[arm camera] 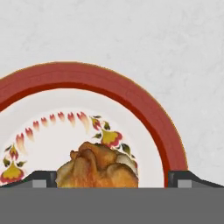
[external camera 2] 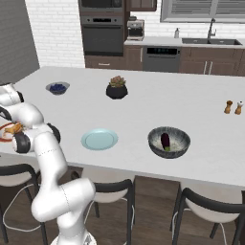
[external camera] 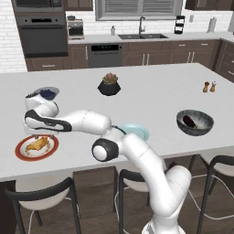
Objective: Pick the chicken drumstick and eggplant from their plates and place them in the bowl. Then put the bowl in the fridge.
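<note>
The chicken drumstick (arm camera: 98,168) lies on the white plate with the orange-red rim (arm camera: 131,98) near the counter's front left edge. My gripper (arm camera: 111,180) hangs open just above it, one fingertip on each side and both clear of the meat. From the left base view, the gripper (external camera: 45,135) is over the drumstick (external camera: 37,144). The eggplant (external camera: 188,120) rests inside the dark bowl (external camera: 201,128) at the front right. The pale blue-green plate (external camera 2: 99,139) is bare. A tall grey surface (external camera 2: 16,38) at far left may be the fridge; I cannot tell.
A black faceted pot with a plant (external camera: 109,85) stands mid-counter. A small bowl of blue berries (external camera: 47,93) sits behind my hand. Two shakers (external camera: 210,86) stand at the far right. Stools (external camera: 41,194) line the counter's front edge.
</note>
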